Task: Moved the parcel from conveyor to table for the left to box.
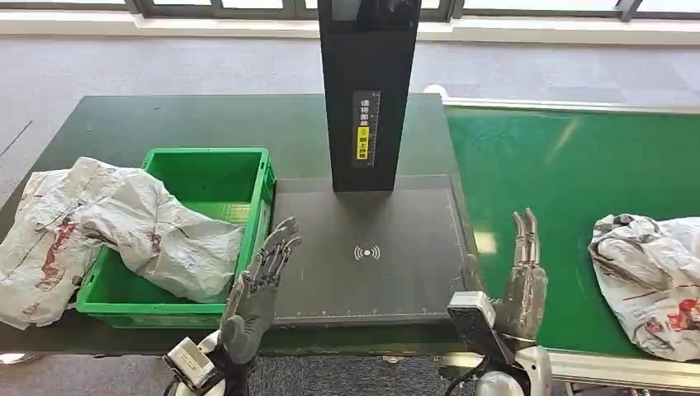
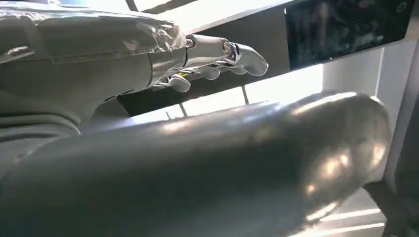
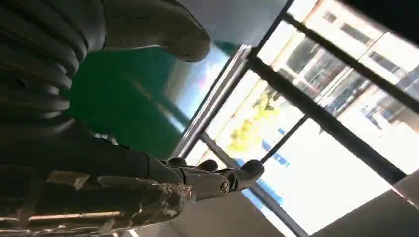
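Observation:
A crumpled white parcel (image 1: pixel 652 280) with red print lies on the green conveyor belt (image 1: pixel 569 173) at the far right. My right hand (image 1: pixel 522 285) stands upright at the belt's near edge, left of that parcel, fingers straight and empty. My left hand (image 1: pixel 257 293) hovers over the grey scanner pad (image 1: pixel 371 247), open, beside the green crate (image 1: pixel 210 214). A second crumpled white parcel (image 1: pixel 115 231) drapes over the crate's left rim and onto the table. In the wrist views the left hand's fingers (image 2: pixel 217 57) and the right hand's fingers (image 3: pixel 212 180) are extended with nothing in them.
A black scanner column (image 1: pixel 367 91) rises from the back of the pad. The dark green table (image 1: pixel 107 124) ends at its left edge near grey floor. A metal rail borders the conveyor's near side (image 1: pixel 619 367).

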`<action>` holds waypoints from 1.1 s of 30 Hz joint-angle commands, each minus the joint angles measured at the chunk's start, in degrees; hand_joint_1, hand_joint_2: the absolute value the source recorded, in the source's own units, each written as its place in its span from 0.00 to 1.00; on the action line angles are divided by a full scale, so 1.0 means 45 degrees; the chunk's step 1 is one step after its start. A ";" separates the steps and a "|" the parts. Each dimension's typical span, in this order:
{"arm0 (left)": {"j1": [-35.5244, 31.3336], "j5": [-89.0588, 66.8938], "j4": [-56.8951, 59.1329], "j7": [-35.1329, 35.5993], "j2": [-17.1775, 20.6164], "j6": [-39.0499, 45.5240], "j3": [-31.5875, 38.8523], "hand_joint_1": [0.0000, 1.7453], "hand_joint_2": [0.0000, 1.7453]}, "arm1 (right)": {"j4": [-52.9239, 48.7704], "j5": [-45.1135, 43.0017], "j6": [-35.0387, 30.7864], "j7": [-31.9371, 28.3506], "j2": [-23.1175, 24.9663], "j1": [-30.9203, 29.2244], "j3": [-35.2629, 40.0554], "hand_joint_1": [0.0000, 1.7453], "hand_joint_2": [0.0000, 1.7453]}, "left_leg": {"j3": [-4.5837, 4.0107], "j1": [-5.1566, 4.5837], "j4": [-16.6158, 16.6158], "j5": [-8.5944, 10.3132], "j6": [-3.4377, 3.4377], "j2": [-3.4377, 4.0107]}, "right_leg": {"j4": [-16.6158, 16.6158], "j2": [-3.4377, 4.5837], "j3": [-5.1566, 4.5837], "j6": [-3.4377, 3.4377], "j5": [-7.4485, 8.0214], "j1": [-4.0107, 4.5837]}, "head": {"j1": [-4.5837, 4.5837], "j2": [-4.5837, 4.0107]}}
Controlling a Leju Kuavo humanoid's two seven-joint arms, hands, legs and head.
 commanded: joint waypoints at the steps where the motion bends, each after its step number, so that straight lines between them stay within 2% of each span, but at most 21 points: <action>1: -0.0211 0.0137 0.0876 0.0048 0.0243 0.0083 0.0094 0.00 0.00 | 0.2943 0.2659 -0.0683 0.1379 -0.1466 -0.1467 -0.3651 0.00 1.00 | 0.0065 -0.0003 -0.0049 0.0015 0.0025 -0.0044 | -0.0068 -0.0043 0.0091 0.0016 0.0008 -0.0002 | 0.0000 -0.0005; 5: -0.0177 0.0125 0.0839 0.0048 0.0232 0.0104 0.0071 0.00 0.00 | 0.2973 0.2914 -0.0730 0.1545 -0.1372 -0.1494 -0.3603 0.00 1.00 | 0.0046 -0.0012 -0.0024 -0.0007 0.0034 -0.0017 | -0.0036 -0.0022 0.0067 0.0024 0.0004 -0.0019 | 0.0000 -0.0005; 6: -0.0161 0.0161 0.0781 0.0048 0.0281 0.0075 0.0028 0.00 0.00 | 0.3397 0.4290 -0.0916 0.2694 -0.1675 -0.1659 -0.3917 0.00 1.00 | 0.0059 -0.0012 -0.0028 -0.0013 0.0035 -0.0015 | -0.0040 -0.0015 0.0077 0.0022 0.0001 -0.0018 | 0.0000 0.0000; 7: -0.0146 0.0182 0.0772 0.0048 0.0327 0.0079 -0.0005 0.00 0.00 | 0.3815 0.4763 -0.1005 0.3083 -0.1976 -0.1839 -0.4109 0.00 1.00 | 0.0055 -0.0015 -0.0026 -0.0013 0.0029 -0.0007 | -0.0030 -0.0010 0.0064 0.0021 0.0002 -0.0020 | 0.0000 0.0000; 8: -0.0153 0.0169 0.0852 0.0048 0.0443 0.0163 -0.0058 0.00 0.00 | 0.5292 0.4761 -0.0760 0.3381 -0.2890 -0.2368 -0.4744 0.00 1.00 | 0.0047 -0.0012 -0.0020 -0.0009 0.0030 -0.0027 | -0.0033 -0.0030 0.0065 0.0026 0.0004 -0.0016 | 0.0000 -0.0005; 11: -0.0236 0.0327 0.0926 0.0048 0.0612 0.0229 -0.0101 0.00 0.00 | 0.8461 0.5339 -0.1278 0.3620 -0.4466 -0.3373 -0.5584 0.00 1.00 | 0.0082 -0.0009 -0.0048 0.0004 0.0045 -0.0047 | -0.0080 -0.0047 0.0114 0.0036 0.0016 -0.0008 | 0.0000 0.0000; 14: -0.0325 0.0399 0.0982 0.0048 0.0650 0.0296 -0.0045 0.00 0.00 | 1.1850 0.5806 -0.1834 0.3809 -0.5467 -0.5017 -0.6068 0.00 1.00 | 0.0066 -0.0020 -0.0033 0.0004 0.0055 -0.0049 | -0.0066 -0.0052 0.0101 0.0049 0.0015 -0.0026 | 0.0000 -0.0004; 17: -0.0280 0.0390 0.0860 0.0048 0.0701 0.0338 -0.0067 0.00 0.00 | 1.3803 0.6562 -0.1842 0.4894 -0.6153 -0.6108 -0.6214 0.00 1.00 | 0.0065 -0.0032 -0.0026 -0.0007 0.0087 -0.0017 | -0.0068 -0.0034 0.0114 0.0067 0.0021 -0.0035 | 0.0000 -0.0005; 18: -0.0306 0.0297 0.1038 0.0048 0.0685 0.0298 -0.0033 0.00 0.00 | 1.4243 0.6566 -0.1847 0.4831 -0.6396 -0.6291 -0.6304 0.00 1.00 | 0.0078 -0.0039 -0.0037 -0.0008 0.0088 0.0005 | -0.0076 -0.0009 0.0119 0.0065 0.0026 -0.0042 | 0.0000 0.0000; 19: -0.0316 0.0220 0.1086 0.0048 0.0697 0.0342 -0.0045 0.00 0.00 | 1.4580 0.6596 -0.1951 0.4801 -0.6563 -0.6407 -0.6379 0.00 1.00 | 0.0077 -0.0040 -0.0024 -0.0017 0.0084 0.0029 | -0.0058 0.0017 0.0102 0.0065 0.0028 -0.0043 | 0.0000 0.0000; 22: -0.0433 0.0267 0.1257 0.0048 0.0708 0.0417 -0.0135 0.00 0.00 | 1.5077 0.6579 -0.1864 0.4957 -0.6969 -0.6588 -0.6631 0.00 1.00 | 0.0049 -0.0069 -0.0003 -0.0007 0.0088 -0.0057 | -0.0029 -0.0076 0.0082 0.0074 0.0005 -0.0075 | 0.0000 0.0000; 26: -0.0628 0.0438 0.1436 0.0048 0.0780 0.0420 -0.0262 0.00 0.00 | 1.5454 0.6337 -0.1752 0.5008 -0.7537 -0.6385 -0.7179 0.00 1.00 | 0.0050 -0.0073 -0.0004 -0.0002 0.0108 -0.0079 | -0.0025 -0.0099 0.0095 0.0078 -0.0008 -0.0076 | 0.0000 0.0000; 31: -0.0801 0.0484 0.1688 0.0048 0.0778 0.0372 -0.0227 0.00 0.00 | 1.5541 0.6112 -0.1688 0.4731 -0.7749 -0.6112 -0.7460 0.00 1.00 | 0.0044 -0.0070 -0.0005 -0.0002 0.0109 -0.0131 | -0.0033 -0.0138 0.0107 0.0093 -0.0022 -0.0074 | 0.0000 -0.0005; 33: -0.0849 0.0482 0.1743 0.0048 0.0787 0.0367 -0.0213 0.00 0.00 | 1.5536 0.6095 -0.1730 0.4711 -0.7731 -0.6058 -0.7497 0.00 1.00 | 0.0043 -0.0071 -0.0001 -0.0009 0.0107 -0.0093 | -0.0026 -0.0103 0.0091 0.0092 -0.0017 -0.0076 | 0.0000 -0.0005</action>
